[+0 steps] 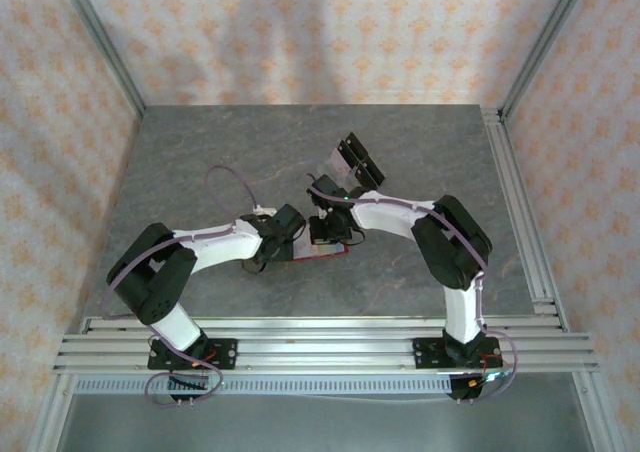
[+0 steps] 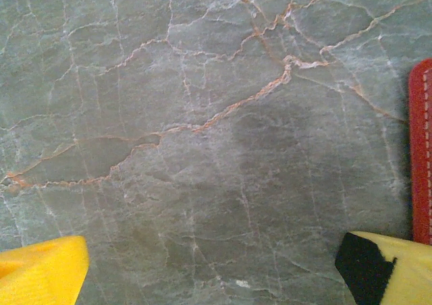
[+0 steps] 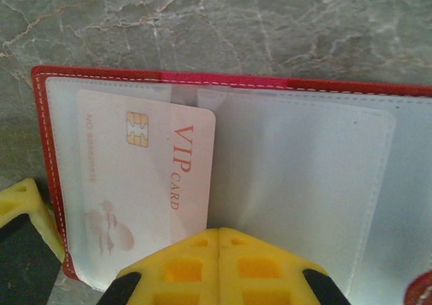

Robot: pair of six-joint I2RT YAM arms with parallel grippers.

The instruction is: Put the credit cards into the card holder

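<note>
The task is under way, not finished. The wallet lies open flat on the table, inside up, directly ahead of the right gripper. Its jaws are pressed together, with nothing visible between them. The closed tips sit over the near edge of the wallet, about at its middle fold.

One card, printed with a chip and the words VIP CARD, lies on the wallet's left half, just left of those tips. Its far-left part looks hazy, as if under the clear pocket film, while the part nearest the fold reads sharp. I judge it partly slid in and not yet seated. Its near right corner comes right up beside the closed tips, but I cannot tell whether they touch. The right-hand pocket, ahead and right of the tips, looks empty.

The left gripper has its jaws spread wide over bare table and holds nothing. The wallet's red stitched edge runs just outside its right finger, close beside it and perhaps touching.

What is left, by my reckoning, is to push this card home and then load any others.

The count is one wallet and one card that I can make out. Beyond both grippers, well apart from the wallet, stands one clear stand with what look like two dark blocks. From above it is too small to tell whether more cards wait there.
</note>
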